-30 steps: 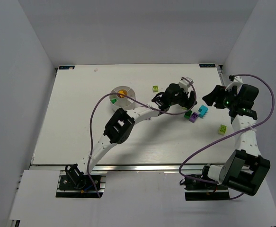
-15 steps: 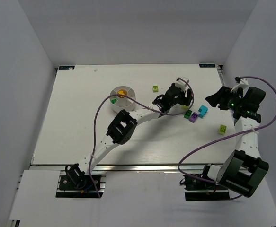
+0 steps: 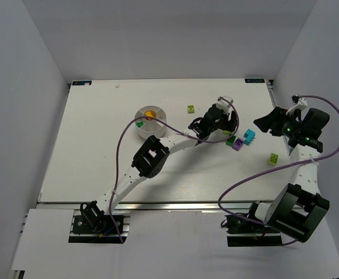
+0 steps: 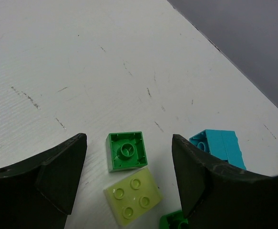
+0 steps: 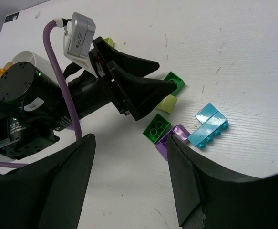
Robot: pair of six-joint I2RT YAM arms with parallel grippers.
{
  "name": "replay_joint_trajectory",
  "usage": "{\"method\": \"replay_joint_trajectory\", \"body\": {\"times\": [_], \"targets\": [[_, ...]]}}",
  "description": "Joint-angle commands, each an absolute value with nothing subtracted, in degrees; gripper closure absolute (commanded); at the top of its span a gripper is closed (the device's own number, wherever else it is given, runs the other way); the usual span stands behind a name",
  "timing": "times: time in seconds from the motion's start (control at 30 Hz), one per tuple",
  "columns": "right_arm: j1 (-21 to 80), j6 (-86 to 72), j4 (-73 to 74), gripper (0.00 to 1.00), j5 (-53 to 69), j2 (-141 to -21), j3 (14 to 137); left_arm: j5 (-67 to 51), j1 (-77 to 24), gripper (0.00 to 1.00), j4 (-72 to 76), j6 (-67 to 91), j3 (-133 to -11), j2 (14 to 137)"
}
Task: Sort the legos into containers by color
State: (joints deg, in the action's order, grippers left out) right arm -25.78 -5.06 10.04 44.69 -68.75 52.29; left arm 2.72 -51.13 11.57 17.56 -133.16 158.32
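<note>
My left gripper is open and empty, low over the table, its jaws either side of an upside-down dark green brick and a lime brick. A cyan brick lies just outside its right finger. In the top view the left gripper is next to a cluster of a green brick, a purple brick and the cyan brick. My right gripper is open and empty, raised to the right of the cluster. The round white dish stands to the left.
One lime brick lies alone at the right and another behind the left arm. The dish holds an orange-yellow piece in its centre well and a green one in a wedge. The right wrist view shows the left gripper over the cluster.
My right gripper has drawn back a little to the right, away from the cluster. My left wrist has turned and settled slightly lower over the dark green and lime bricks.
</note>
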Motion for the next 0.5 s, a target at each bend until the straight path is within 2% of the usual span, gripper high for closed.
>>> {"method": "replay_joint_trajectory", "body": {"times": [0.0,0.47], "targets": [[-26.45,-5.89,8.17,0.33,47.54,-68.20,51.68,2.37,-51.42,0.18,10.99,18.98,-135.26,158.47],[-28.21,-6.24,8.17,0.33,49.92,-68.29,51.50,2.90,-51.42,0.20,9.40,20.92,-135.79,159.78]]}}
